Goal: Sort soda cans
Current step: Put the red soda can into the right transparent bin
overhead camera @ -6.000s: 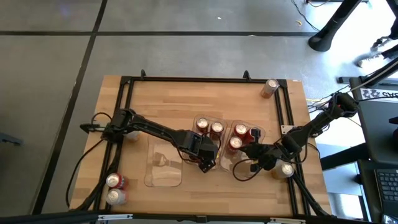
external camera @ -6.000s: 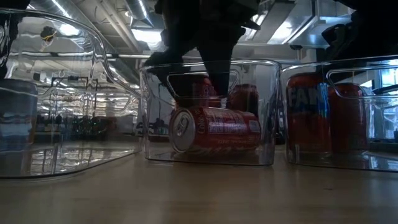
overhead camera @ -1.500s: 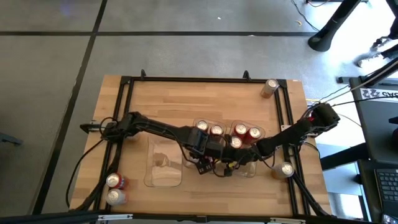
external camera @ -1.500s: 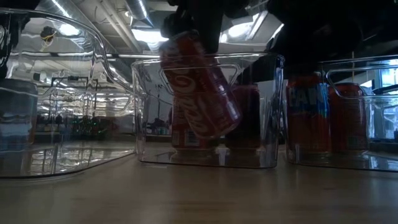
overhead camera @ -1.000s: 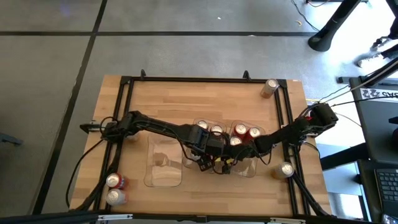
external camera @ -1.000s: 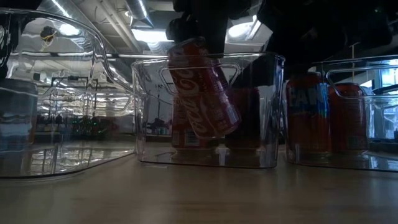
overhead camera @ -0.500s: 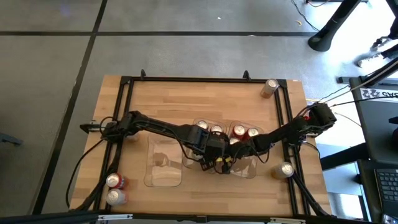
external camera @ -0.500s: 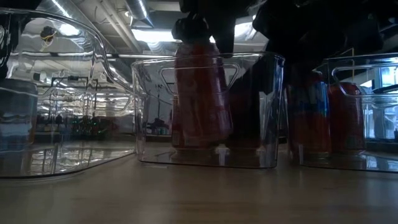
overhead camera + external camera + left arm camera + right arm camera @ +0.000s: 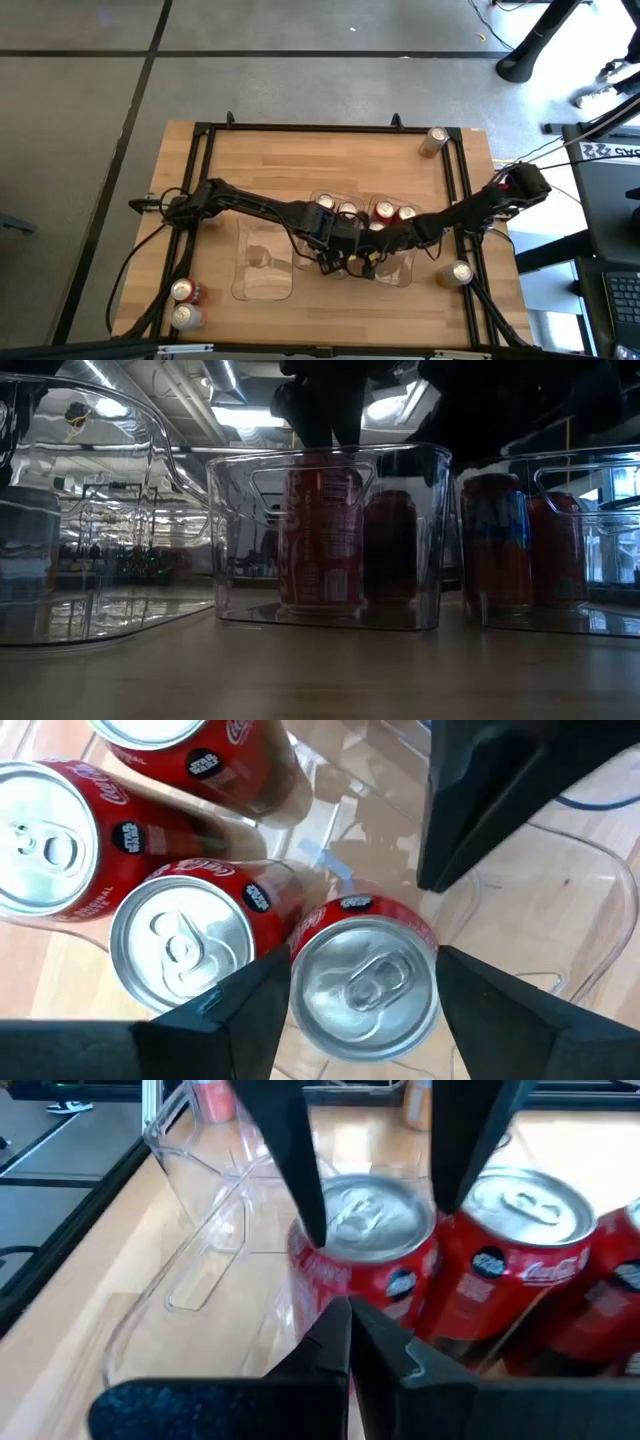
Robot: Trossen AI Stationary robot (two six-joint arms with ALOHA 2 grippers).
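- Your left pincer [image 9: 362,985] sits over the middle tray [image 9: 228,540], its fingers either side of a red can [image 9: 322,540]; they look set around it, but you can't tell if they grip or have let go.
- That can stands upright on the tray floor, at the tray's near end in the low view, with another red can [image 9: 391,545] just behind it.
- In the left wrist view you see three more red cans [image 9: 185,945] packed close beside the one between the fingers.
- Your right pincer [image 9: 350,1330] is clenched, fingertips together, just beside the same can, near its rim.
- In the high view both arms meet over the two middle trays at table [image 9: 260,160] centre.
- Right tray [image 9: 600,540] holds upright orange-red cans [image 9: 495,545].
- Left tray [image 9: 262,265] is clear plastic, lying next to the middle one.
- Loose cans on the table: one [image 9: 434,140] at the far right corner, one [image 9: 456,272] at the right edge near the right arm, two [image 9: 183,303] at the near left corner.
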